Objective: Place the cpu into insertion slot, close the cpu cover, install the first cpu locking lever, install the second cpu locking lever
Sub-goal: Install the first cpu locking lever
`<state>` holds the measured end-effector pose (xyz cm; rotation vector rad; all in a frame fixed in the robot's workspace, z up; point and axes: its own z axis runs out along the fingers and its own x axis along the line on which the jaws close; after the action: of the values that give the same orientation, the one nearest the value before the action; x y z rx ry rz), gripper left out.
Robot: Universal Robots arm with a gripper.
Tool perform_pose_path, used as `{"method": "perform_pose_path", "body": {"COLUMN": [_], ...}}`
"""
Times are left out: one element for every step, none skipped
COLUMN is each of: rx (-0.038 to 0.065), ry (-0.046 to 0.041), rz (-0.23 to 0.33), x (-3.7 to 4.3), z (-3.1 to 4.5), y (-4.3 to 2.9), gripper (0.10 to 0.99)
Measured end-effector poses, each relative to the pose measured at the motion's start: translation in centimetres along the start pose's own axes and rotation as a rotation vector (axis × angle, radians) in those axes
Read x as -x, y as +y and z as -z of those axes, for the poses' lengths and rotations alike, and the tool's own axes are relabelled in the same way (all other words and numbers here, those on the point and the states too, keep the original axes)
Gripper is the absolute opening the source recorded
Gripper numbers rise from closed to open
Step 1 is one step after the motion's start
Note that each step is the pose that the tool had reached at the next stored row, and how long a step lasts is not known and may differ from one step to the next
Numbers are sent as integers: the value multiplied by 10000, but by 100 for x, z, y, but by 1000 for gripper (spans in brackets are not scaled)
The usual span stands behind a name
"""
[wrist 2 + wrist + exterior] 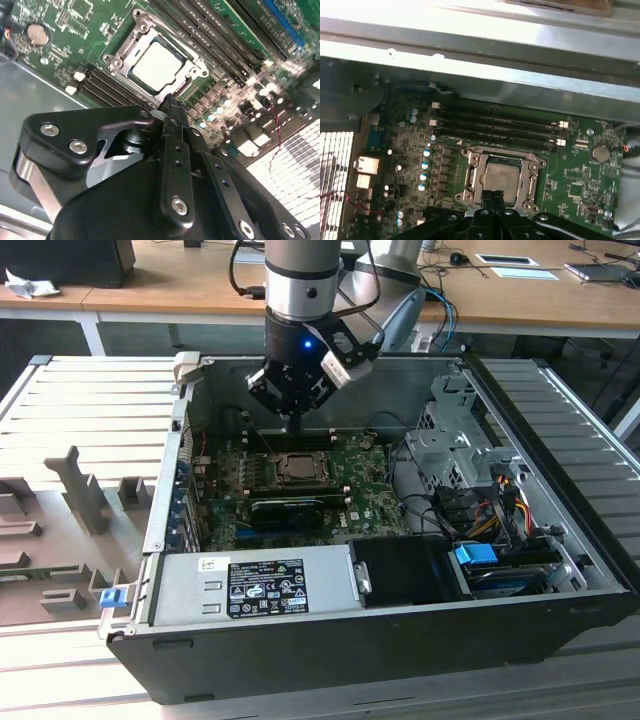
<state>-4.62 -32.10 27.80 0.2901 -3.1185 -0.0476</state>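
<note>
Grey ribbed desk [90,390], wooden worktops behind: an open computer case [400,640] lies on its side on the desk, and my arm reaches down into it near the case's back wall.

My gripper [293,420] hangs over the green motherboard [375,495]. Its tip is at the edge of the socket [275,472] that faces the row of long black memory slots [495,127]. In both wrist views the gripper [172,102] [495,196] has its two fingers drawn tight together, and I can see nothing between them. I cannot tell whether the tip touches the socket's rim or stops just above it.

The cpu [297,468] sits in the socket with its pale silvery face up, square to the rim [159,62] [500,176]. The cover [125,50] [471,176], a thin grey metal frame, lies flat around the chip, which shows through its cut-out middle.

A round button battery [599,152] [37,34] sits on the board well apart from the socket. In the exterior view a grey power supply box [250,585] runs along the case's near wall, and a tangle of coloured cables [500,505] fills the corner on the exterior view's right.
</note>
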Motion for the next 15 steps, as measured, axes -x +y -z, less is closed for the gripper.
{"method": "perform_pose_path", "body": {"rx": [18,25,28,28,29,29,27,26,26,29,29,28,29,30,29], "ry": [2,-19,-40,-43,-47,-50,-49,-48,-48,-50,-50,-50,-51,-52,-50], "rz": [447,186,-459,-586,-689,-757,-790,-798,-798,-799,-799,-799,-799,-803,-799], "x": [-47,-58,-59,-59,-59,-59,-59,-59,-59,-59,-59,-59,-59,-68,-78], "z": [-17,-58,-99,-105,-110,-115,-116,-117,-118,-119,-119,-120,-121,-124,-125], "y": [8,9,8,8,8,8,7,7,7,8,8,8,8,9,11], "gripper": [106,106,106,106,106,106,106,106,106,106,106,106,106,106,106]}}
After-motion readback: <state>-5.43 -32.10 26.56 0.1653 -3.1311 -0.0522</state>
